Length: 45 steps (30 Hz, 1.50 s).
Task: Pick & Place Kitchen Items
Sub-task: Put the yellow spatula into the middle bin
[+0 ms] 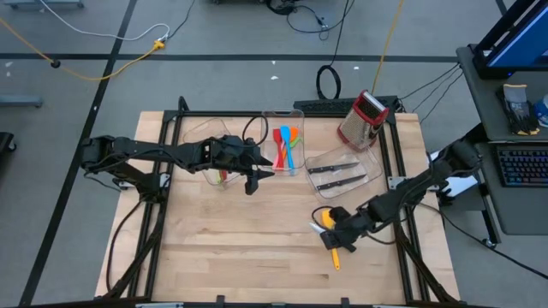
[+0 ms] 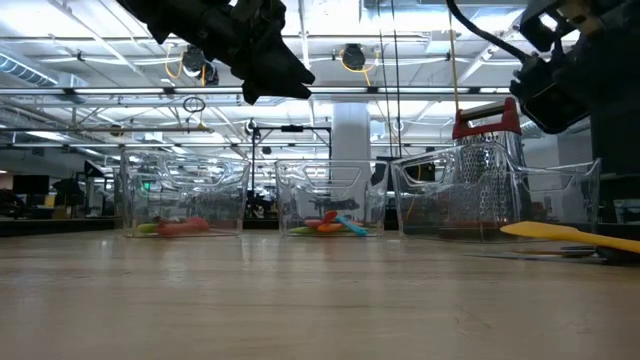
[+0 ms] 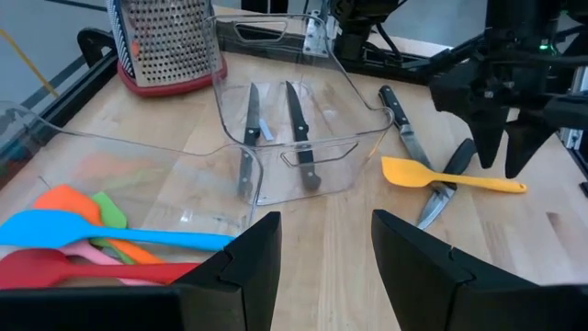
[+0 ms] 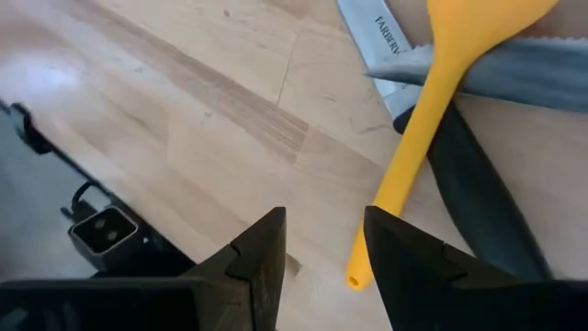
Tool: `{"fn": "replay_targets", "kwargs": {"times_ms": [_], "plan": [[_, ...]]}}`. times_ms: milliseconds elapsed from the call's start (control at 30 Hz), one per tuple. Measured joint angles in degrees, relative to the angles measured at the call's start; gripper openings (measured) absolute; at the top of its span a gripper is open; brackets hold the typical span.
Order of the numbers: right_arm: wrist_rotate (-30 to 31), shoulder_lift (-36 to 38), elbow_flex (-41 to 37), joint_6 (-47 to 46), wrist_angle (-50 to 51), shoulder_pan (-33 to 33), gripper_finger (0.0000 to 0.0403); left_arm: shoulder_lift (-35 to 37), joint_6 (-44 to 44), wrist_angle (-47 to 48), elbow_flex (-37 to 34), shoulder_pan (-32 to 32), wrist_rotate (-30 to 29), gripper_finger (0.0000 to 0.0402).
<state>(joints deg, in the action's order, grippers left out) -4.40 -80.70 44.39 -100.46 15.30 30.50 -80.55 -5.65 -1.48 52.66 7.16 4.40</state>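
Note:
A yellow spatula (image 1: 330,249) lies on the table across two black-handled knives (image 3: 406,129), also seen in the right wrist view as spatula (image 4: 418,156) over a serrated blade (image 4: 514,72). My right gripper (image 1: 336,233) hovers open just above the spatula's handle end (image 4: 354,276), raised off the table in the low view (image 2: 560,95). My left gripper (image 1: 254,177) is open and held high (image 2: 272,72) in front of the middle bin, touching nothing. Orange, blue, green and red spatulas (image 3: 83,234) lie in that bin. Two more knives (image 3: 276,138) lie in the right bin.
Three clear plastic bins stand in a row at the table's far side: left (image 1: 214,145), middle (image 1: 276,120) and right (image 1: 368,167). A red-topped metal box grater (image 1: 363,120) stands behind the right bin. Bare wood stretches across the table's near half (image 1: 240,248).

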Motion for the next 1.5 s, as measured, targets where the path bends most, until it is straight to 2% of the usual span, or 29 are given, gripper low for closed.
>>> {"fn": "replay_targets", "kwargs": {"times_ms": [333, 667, 967, 1500], "plan": [[1.37, -5.32, 0.91, -2.57, -0.07, -0.11, 0.0144, -0.01, 1.04, 0.0, 0.0, 0.07, 0.0, 0.0175], [0.08, -4.69, 2.14, -4.25, 0.5, 0.95, 0.0144, 0.0, 0.7, -0.02, 0.0, 0.07, 0.0, 0.0175], [-0.34, -6.22, 4.36, -10.11, 3.54, 4.48, 0.0144, 0.0, 1.47, -0.02, 0.0, 0.07, -0.02, 0.0175], [-0.16, -8.6, 4.4, -11.43, 4.9, 4.42, 0.0144, 0.0, 2.01, -0.04, 0.0, 0.07, -0.02, 0.0175]]}}
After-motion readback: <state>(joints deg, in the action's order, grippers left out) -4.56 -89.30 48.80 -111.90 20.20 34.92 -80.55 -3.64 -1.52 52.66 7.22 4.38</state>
